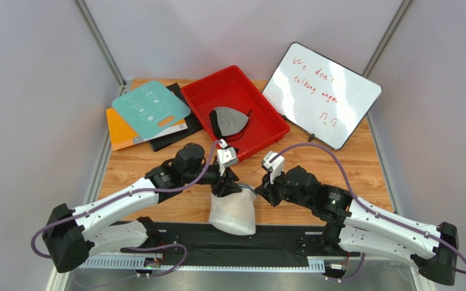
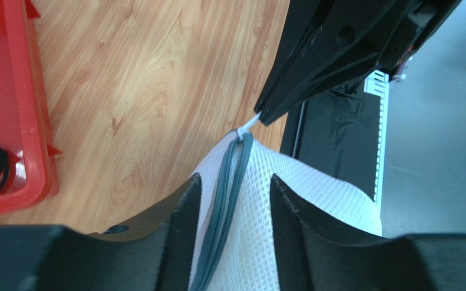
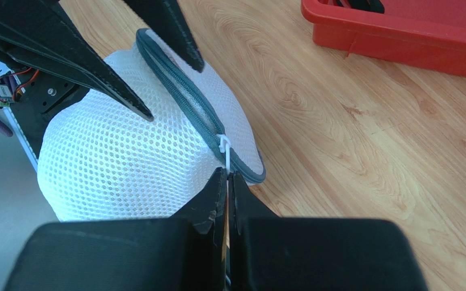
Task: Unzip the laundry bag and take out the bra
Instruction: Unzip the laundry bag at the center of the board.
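The white mesh laundry bag (image 1: pixel 234 212) lies at the near table edge between my two arms. Its grey zipper band (image 3: pixel 181 91) runs over the dome and looks closed. My right gripper (image 3: pixel 227 176) is shut on the small white zipper pull (image 3: pixel 224 148) at the end of the band, and the same closed fingertips (image 2: pixel 264 115) show in the left wrist view. My left gripper (image 2: pixel 234 179) stands open, its fingers straddling the band and mesh (image 2: pixel 314 194) without pinching them. The bra is in the red tray; I cannot see into the bag.
A red tray (image 1: pixel 266 109) behind the bag holds a grey bra with black straps (image 1: pixel 228 121). A whiteboard (image 1: pixel 322 94) leans at the back right. Teal, orange and black folders (image 1: pixel 150 109) are stacked at the back left. The tray's corner (image 2: pixel 10 121) is near my left wrist.
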{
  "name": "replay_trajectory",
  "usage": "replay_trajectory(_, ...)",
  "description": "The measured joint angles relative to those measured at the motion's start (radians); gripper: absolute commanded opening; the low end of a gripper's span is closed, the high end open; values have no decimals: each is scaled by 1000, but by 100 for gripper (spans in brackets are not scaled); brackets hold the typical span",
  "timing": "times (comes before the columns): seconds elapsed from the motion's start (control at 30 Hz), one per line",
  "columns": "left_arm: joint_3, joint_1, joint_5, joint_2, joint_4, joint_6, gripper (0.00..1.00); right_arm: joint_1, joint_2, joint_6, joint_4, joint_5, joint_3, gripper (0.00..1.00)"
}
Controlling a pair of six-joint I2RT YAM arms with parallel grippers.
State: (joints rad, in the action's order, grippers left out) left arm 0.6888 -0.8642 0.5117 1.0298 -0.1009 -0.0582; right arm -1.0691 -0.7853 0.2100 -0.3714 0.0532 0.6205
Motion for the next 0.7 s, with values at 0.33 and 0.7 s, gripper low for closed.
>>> replay_trajectory(0.33, 124, 1, 105, 165, 32, -4, 73, -31, 5, -14, -11, 0, 25, 0)
replay_trajectory(0.7, 121, 1, 145, 216, 39, -16, 40, -42, 22, -31, -43, 27, 50, 0)
